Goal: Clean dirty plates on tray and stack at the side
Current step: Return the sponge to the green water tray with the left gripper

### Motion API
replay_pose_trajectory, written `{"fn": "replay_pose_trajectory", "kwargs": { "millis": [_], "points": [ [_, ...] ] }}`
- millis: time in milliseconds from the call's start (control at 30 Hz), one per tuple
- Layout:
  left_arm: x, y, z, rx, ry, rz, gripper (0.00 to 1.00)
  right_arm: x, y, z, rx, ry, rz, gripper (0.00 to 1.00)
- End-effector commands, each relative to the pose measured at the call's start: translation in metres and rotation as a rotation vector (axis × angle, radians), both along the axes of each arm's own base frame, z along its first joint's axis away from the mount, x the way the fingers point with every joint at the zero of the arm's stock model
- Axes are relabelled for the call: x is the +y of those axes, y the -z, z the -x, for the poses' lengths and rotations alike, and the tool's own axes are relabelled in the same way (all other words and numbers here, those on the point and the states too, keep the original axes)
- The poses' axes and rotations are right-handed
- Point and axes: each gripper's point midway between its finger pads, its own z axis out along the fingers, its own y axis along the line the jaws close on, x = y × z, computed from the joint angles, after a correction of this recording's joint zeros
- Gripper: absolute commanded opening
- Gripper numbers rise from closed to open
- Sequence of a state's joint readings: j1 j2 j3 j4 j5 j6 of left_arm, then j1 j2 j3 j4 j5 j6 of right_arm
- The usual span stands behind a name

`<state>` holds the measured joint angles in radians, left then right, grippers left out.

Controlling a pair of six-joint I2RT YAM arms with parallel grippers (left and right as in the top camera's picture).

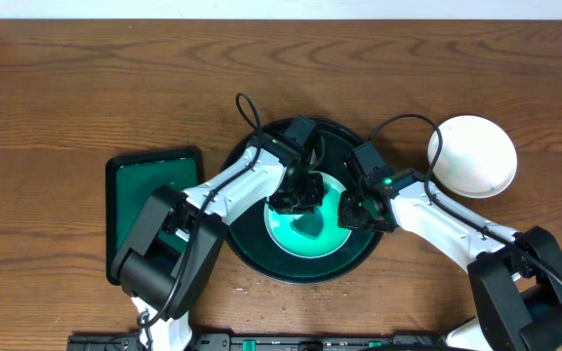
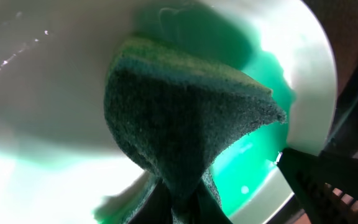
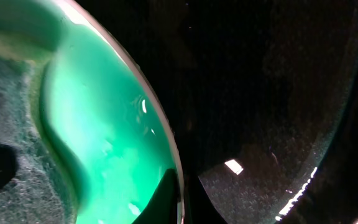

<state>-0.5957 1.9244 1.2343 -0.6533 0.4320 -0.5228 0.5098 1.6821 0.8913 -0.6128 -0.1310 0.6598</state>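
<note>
The left gripper [image 1: 296, 198] is clamped on a dark green sponge [image 2: 185, 118]. The sponge's narrow end is pinched between the fingers, and its wide end fans out ahead of them and presses onto the plate [image 1: 291, 241]. This plate is pale mint with a bright green sheen and lies directly beneath the gripper, inside the round dark tray [image 1: 260, 261].

Just to that gripper's right, the right gripper [image 1: 352, 210] is closed on the same plate's rim, with the edge running between its fingers. On its outer side is the tray's dark floor, and on its inner side the sponge rests on the plate.

Farther out, beyond the right gripper and past the tray's rim, a white plate [image 1: 472, 156] sits on the wooden table [image 1: 66, 88], apart from the tray. I cannot tell whether it is one plate or a stack. Well to the left gripper's other side, a rectangular green tray [image 1: 144, 180] lies beside the round one, partly under the left arm.
</note>
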Motion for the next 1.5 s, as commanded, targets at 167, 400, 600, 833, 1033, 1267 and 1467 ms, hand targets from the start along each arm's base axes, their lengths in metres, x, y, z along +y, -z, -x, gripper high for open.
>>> {"fn": "replay_pose_trajectory", "kwargs": {
  "millis": [167, 400, 600, 833, 1033, 1267, 1467],
  "points": [
    [0.057, -0.036, -0.043, -0.133, -0.173, -0.188, 0.07, -0.011, 0.014, 0.011, 0.045, 0.0, 0.058, 0.01],
    [0.117, -0.104, -0.048, -0.292, -0.251, -0.277, 0.07, -0.011, 0.014, 0.011, 0.043, 0.0, 0.056, 0.01],
    [0.172, -0.141, -0.05, -0.373, -0.414, -0.341, 0.07, -0.011, 0.014, 0.011, 0.043, -0.001, 0.057, 0.01],
    [0.251, -0.134, -0.056, -0.294, -0.636, -0.404, 0.08, -0.011, 0.014, 0.011, 0.044, -0.001, 0.057, 0.01],
    [0.31, -0.103, -0.052, -0.165, -0.758, -0.467, 0.07, -0.011, 0.014, 0.01, 0.042, -0.001, 0.056, 0.01],
    [0.316, -0.044, -0.04, 0.032, -0.711, -0.52, 0.07, -0.01, 0.014, 0.01, 0.04, -0.001, 0.055, 0.01],
    [0.315, -0.014, -0.035, 0.124, -0.683, -0.542, 0.17, -0.01, 0.014, 0.01, 0.041, -0.001, 0.055, 0.01]
  ]
}}
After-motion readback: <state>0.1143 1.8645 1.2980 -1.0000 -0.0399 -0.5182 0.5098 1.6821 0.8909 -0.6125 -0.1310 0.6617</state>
